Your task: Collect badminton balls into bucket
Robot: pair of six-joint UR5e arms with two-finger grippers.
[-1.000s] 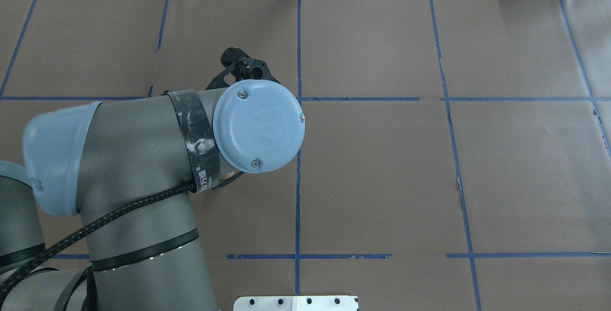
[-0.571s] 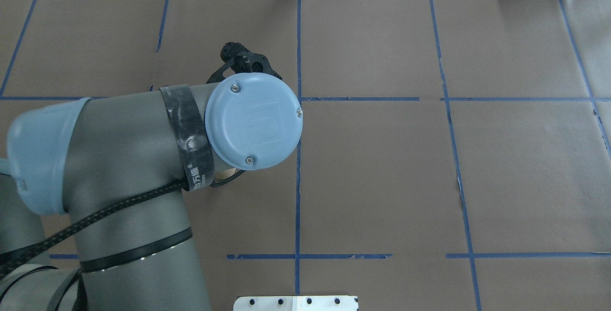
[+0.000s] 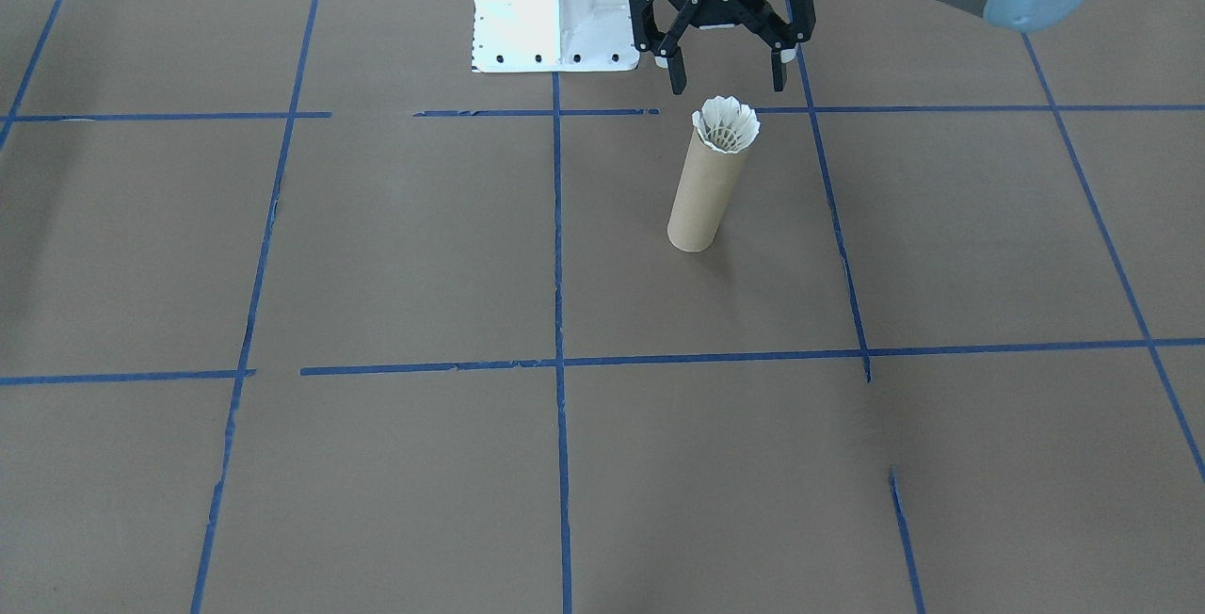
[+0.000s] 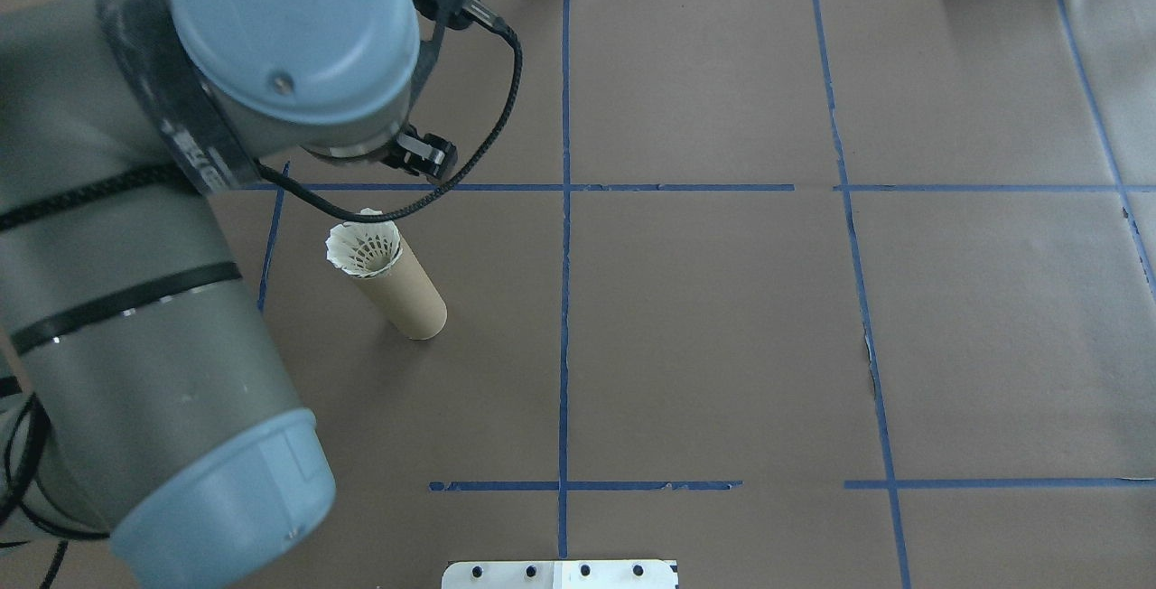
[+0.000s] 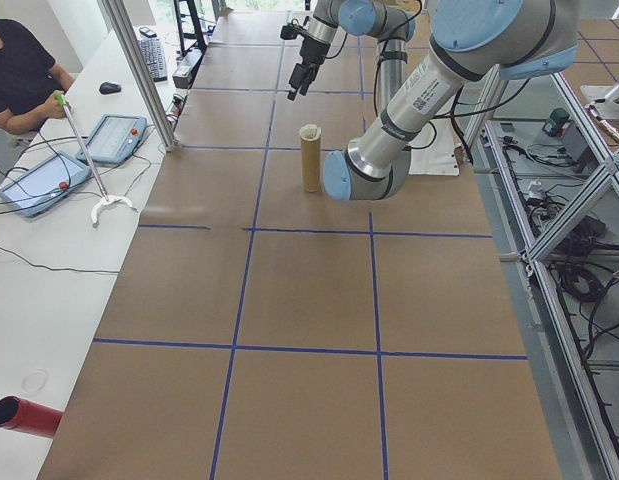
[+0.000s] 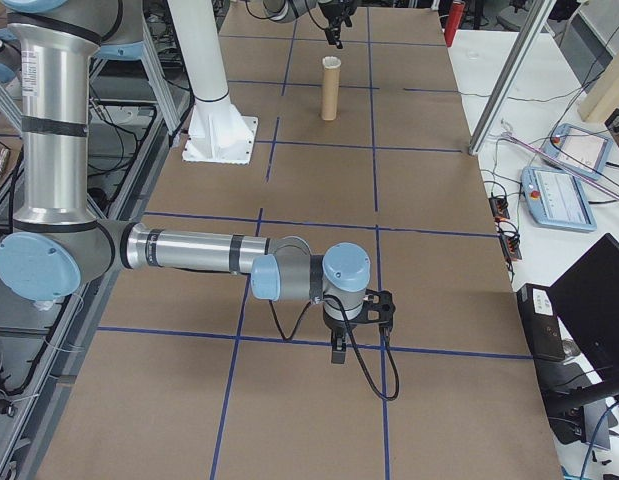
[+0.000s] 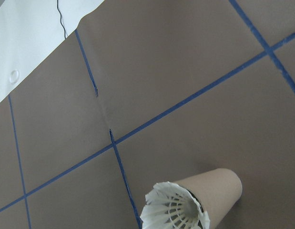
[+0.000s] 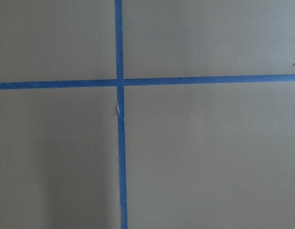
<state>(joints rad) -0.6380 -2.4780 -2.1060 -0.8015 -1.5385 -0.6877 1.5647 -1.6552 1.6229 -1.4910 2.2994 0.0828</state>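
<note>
Featherlight, crushable shuttlecock [image 3: 726,124] is sitting skirt-up in the tippy tube [image 3: 701,192]; left gripper [image 3: 726,70] is hanging wide open, empty; right gripper's [image 6: 355,335] jaws unclear.

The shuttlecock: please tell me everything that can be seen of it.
The shuttlecock is white, with a feather skirt that flares open upward. It sits tip down in the mouth of the upright brown tube, its skirt rim sticking out over the tube's edge. Its cork is hidden inside. The left pincer is open above it, not touching.
</note>
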